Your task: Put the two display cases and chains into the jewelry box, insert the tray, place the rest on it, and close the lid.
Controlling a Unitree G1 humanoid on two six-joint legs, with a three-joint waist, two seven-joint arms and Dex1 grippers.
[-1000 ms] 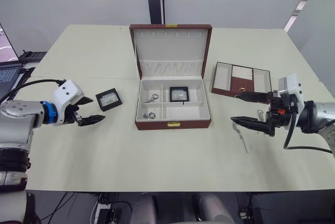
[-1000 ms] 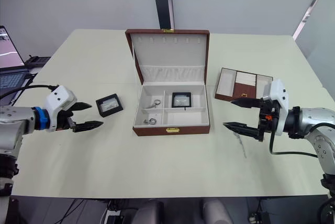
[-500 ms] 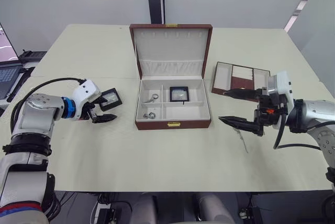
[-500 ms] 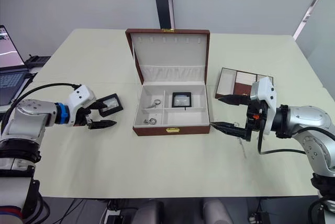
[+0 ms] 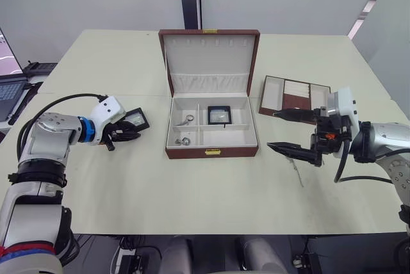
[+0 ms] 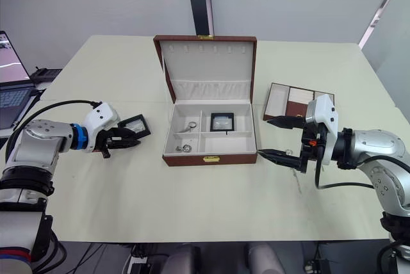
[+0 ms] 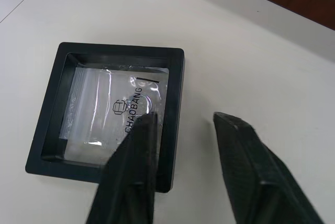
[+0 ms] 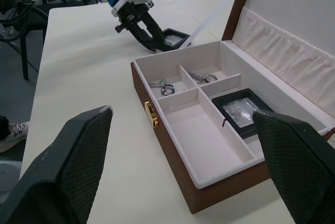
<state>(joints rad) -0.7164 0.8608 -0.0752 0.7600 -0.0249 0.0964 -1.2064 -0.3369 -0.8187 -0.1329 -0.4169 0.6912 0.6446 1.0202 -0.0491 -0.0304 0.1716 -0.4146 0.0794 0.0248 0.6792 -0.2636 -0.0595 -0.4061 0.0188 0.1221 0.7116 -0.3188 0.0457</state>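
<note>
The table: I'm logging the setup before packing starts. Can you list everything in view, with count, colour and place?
jewelry box: one, brown, lid open, table centre.
display cases: two, black; one in the box's rear right compartment, one on the table left of the box.
chains: silvery, two in the box's left compartments, more on the table right of the box.
tray: one, brown, right of the box.
laptop: one, left edge.
left tool: closing, straddling the outer case's edge.
right tool: open, beside the box.
</note>
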